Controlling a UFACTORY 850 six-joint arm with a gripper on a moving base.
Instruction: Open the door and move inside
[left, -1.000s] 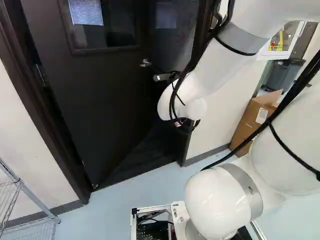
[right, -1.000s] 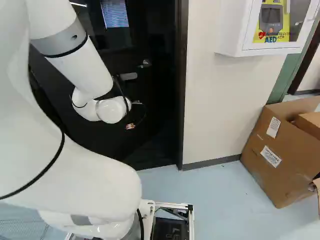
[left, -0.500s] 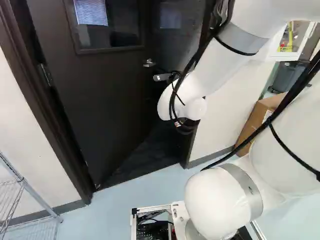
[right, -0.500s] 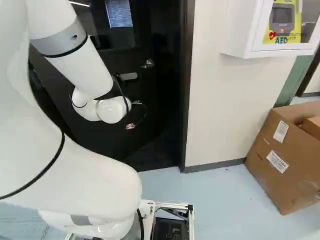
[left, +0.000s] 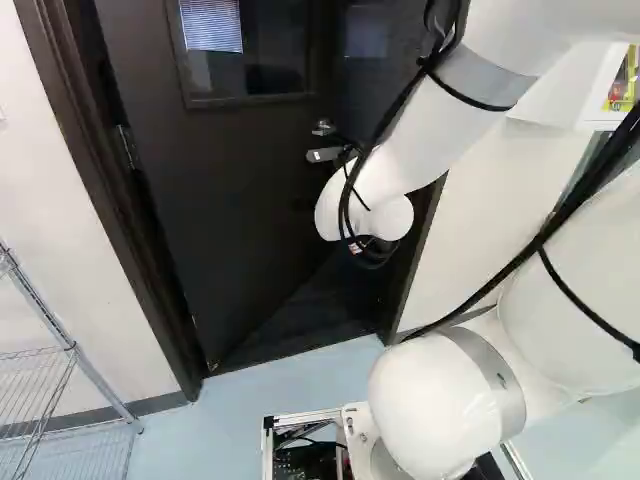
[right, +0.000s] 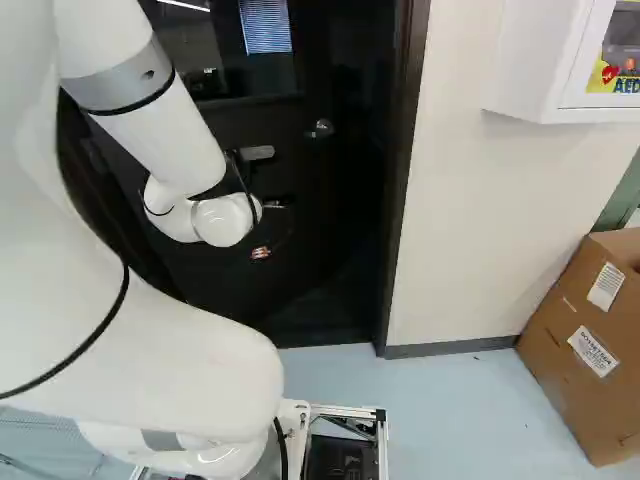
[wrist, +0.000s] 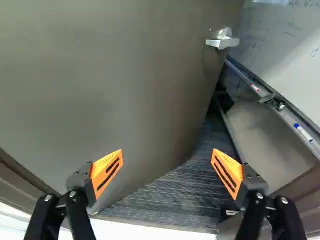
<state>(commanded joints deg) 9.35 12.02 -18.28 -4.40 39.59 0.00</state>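
The dark door (left: 220, 200) stands ajar, swung inward from its frame (left: 115, 220), hinges at the left of the left base view. Its silver handle (right: 320, 128) also shows in the wrist view (wrist: 222, 40), ahead of the gripper near the door's free edge. Beyond my arm's wrist, part of the gripper (right: 276, 204) shows dimly against the door; its fingertips are hidden there. In the wrist view the gripper (wrist: 167, 167) is open with nothing between its orange pads. The door panel (wrist: 110, 80) lies ahead, with a gap beside its free edge.
Through the gap are dark ridged flooring (wrist: 180, 195) and a whiteboard (wrist: 295, 55) with markers on its tray. A wire rack (left: 75, 360) stands left of the doorway. Right of it are a wall (right: 480, 220), a white AED cabinet (right: 545, 60) and cardboard boxes (right: 580, 350).
The base has turned left: doorway, rack, cabinet and boxes have shifted right in both base views. My arm keeps its pose against its lowest joint.
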